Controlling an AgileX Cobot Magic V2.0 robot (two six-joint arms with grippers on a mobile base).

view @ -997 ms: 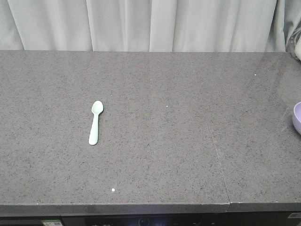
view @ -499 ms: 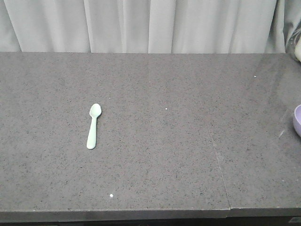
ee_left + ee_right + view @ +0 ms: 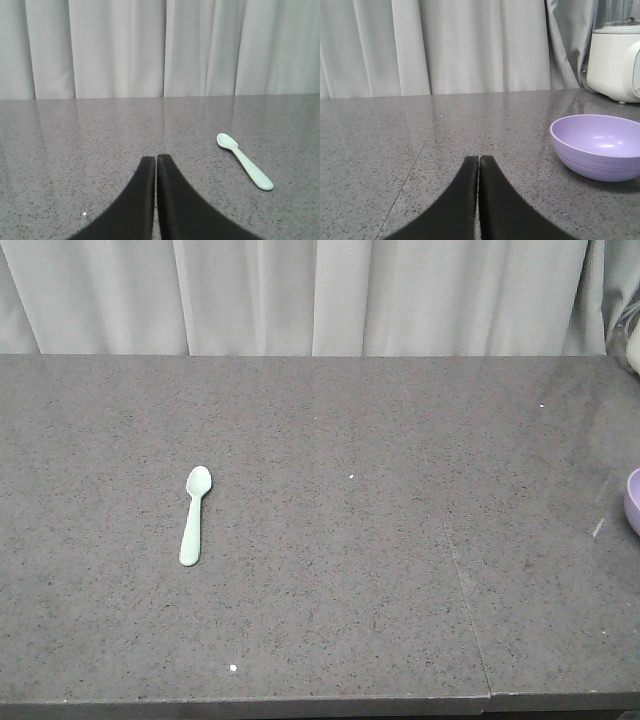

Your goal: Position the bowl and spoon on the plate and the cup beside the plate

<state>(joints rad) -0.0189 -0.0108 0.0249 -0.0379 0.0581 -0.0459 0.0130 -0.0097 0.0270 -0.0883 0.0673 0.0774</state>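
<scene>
You get soft, even light in all three views, moderately bright, with no hard shadows. In the front view the curtain (image 3: 300, 295) is pale and close to washed out, and the counter (image 3: 330, 590) carries a faint pale sheen towards its right end. The spoon (image 3: 194, 515) casts almost no shadow. In both wrist views the far counter mirrors the curtain's folds as dull vertical streaks. The bowl (image 3: 597, 147) shows a small highlight inside and a soft shadow under its near side. The left gripper (image 3: 156, 159) and right gripper (image 3: 479, 159) read as flat black shapes without surface detail, their edges slightly soft. You see no motion blur.
</scene>
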